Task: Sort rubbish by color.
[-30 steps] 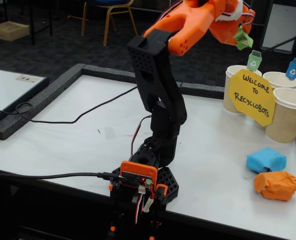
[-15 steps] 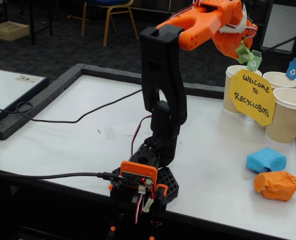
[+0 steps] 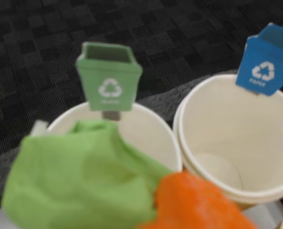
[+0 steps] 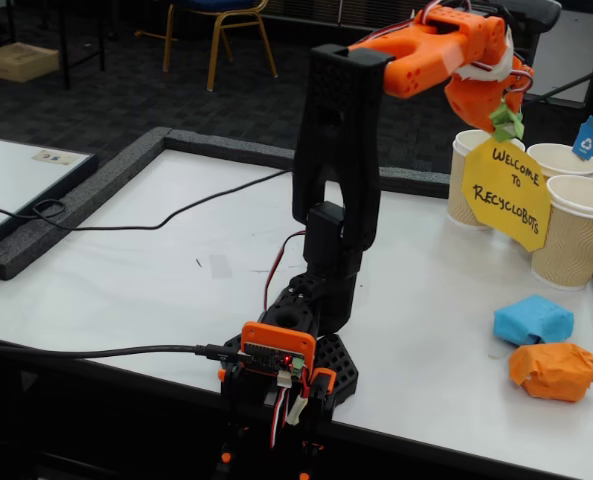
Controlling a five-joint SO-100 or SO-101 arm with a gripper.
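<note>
A white table [image 4: 156, 270] with a grey foam border stands on dark carpet, a blue-seated chair [image 4: 221, 15] behind it at 12 o'clock in the fixed view. The black and orange arm [image 4: 336, 200] rises from its base at the near edge and reaches toward 2 o'clock, where three beige ribbed paper cups stand behind a yellow sign [image 4: 506, 192].

The gripper [image 4: 500, 122] hangs just above the leftmost cup [image 4: 464, 180], its fingers closed on the green lump [image 4: 505, 122] of crumpled paper. In the wrist view the green lump [image 3: 79, 179] fills the 7 o'clock part of the picture, blurred, right over the mouth of the cup with the green flag [image 3: 109, 85]; it seems to sit above the rim rather than inside, though the blur makes that hard to settle. An orange finger [image 3: 193, 202] shows at 5 o'clock, touching the lump. The neighbouring cup [image 3: 236, 138], with a blue flag [image 3: 267, 62], stands at 3 o'clock, empty.

On the table, at 3 o'clock from the arm's base in the fixed view, the blue lump [image 4: 533, 320] and the orange lump [image 4: 556, 370] lie just beside each other, close in front of the cups.
</note>
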